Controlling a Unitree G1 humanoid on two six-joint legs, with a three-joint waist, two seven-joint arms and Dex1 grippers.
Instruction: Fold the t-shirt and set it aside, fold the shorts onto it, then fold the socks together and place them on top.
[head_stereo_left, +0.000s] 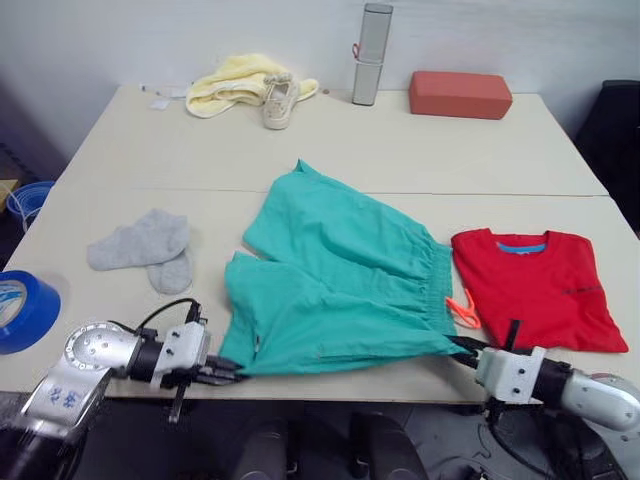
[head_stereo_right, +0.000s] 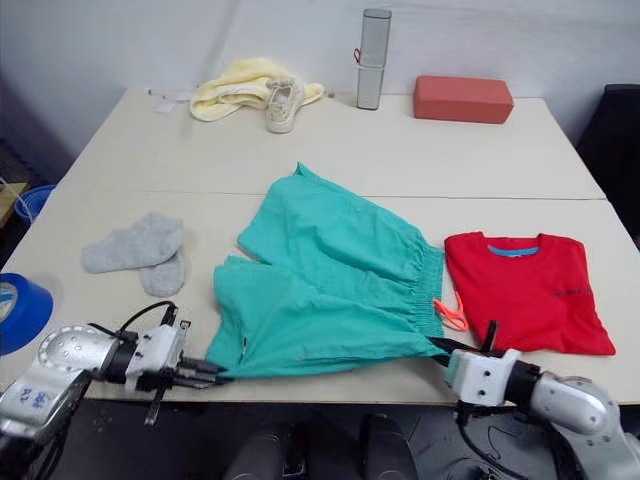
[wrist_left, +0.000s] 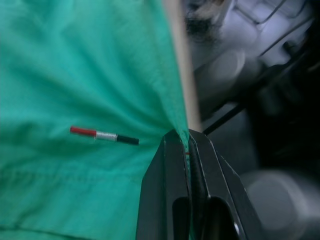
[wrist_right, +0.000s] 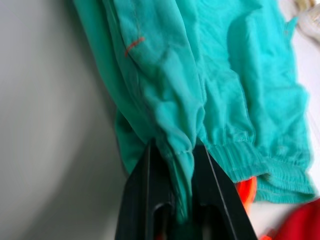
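- Left eye view puts the shorts mid-table, teal fabric partly doubled over itself, with the near edge lying along the front edge of the table.
- The left gripper has its jaws closed on the near leg-end corner; the left wrist view shows the two black fingers pressed together with a thin teal edge between them.
- The right gripper is clamped on the waistband-end corner, and the right wrist view shows a thick bunch of cloth pinched between its fingers, the orange drawstring just beside it.
- The t-shirt lies folded at the right, touching or nearly touching the waistband; the socks sit unfolded at the left, well apart from the shorts.
- Judged step: folding the shorts before moving them onto the t-shirt.
- To do it well, I'd lift both corners together and keep the edge between them taut (slack would let the middle sag off the table), then carry it away from the robot to meet the far edge squarely.
- The left grip looks shallow, so a slow, even pull seems wise; the drawstring could trail out and should be tucked under.
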